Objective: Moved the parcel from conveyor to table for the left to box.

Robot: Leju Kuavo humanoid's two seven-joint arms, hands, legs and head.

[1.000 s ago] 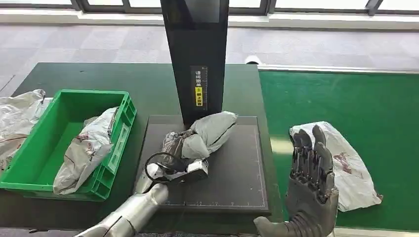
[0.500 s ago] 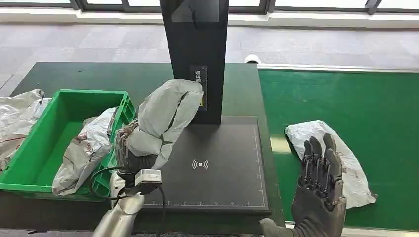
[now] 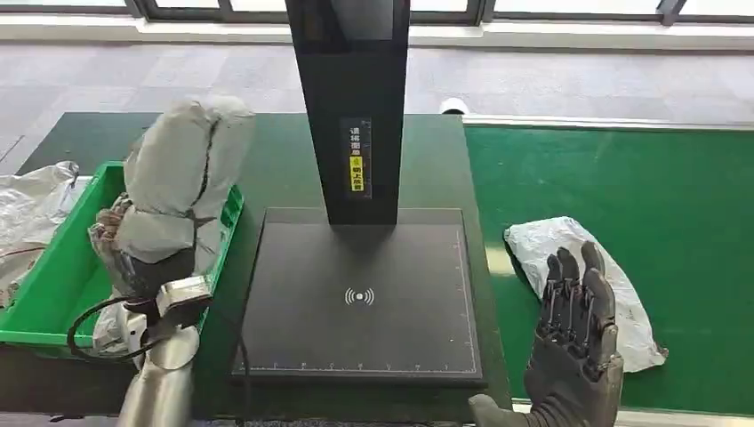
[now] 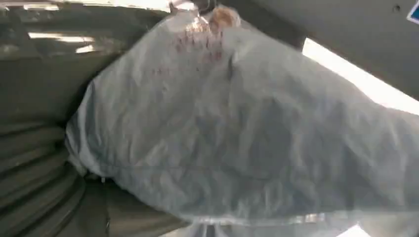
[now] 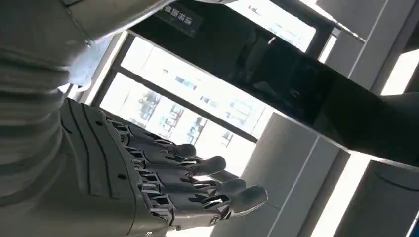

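- Dark green table [image 3: 276, 151], under and beyond both hands, carrying scanner and crate.
- Bright green conveyor belt [image 3: 622, 178], ahead of and beneath the right hand.
- Black scanner post with flat black scan pad [image 3: 360, 294], between the two hands, bare on top.
- Green plastic crate [image 3: 53, 285], directly below the left hand; another grey bag partly hidden inside.
- Grey plastic mailer parcel [image 3: 178, 178], raised above the crate's near-right rim, bunched at its lower end in the left hand [image 3: 147, 267], the rest standing up and flopping over.
- Left hand wrapped closed around that bunched end; fingers mostly hidden by the film in the left wrist view.
- White crumpled plastic parcel [image 3: 551, 245], on the belt just past the right hand [image 3: 573, 342] and partly behind its fingertips.
- Right hand empty, fingers spread and upright.
- Judged soft, light, slippery film; best taken by gathering a thick fold near the middle, not a loose corner.
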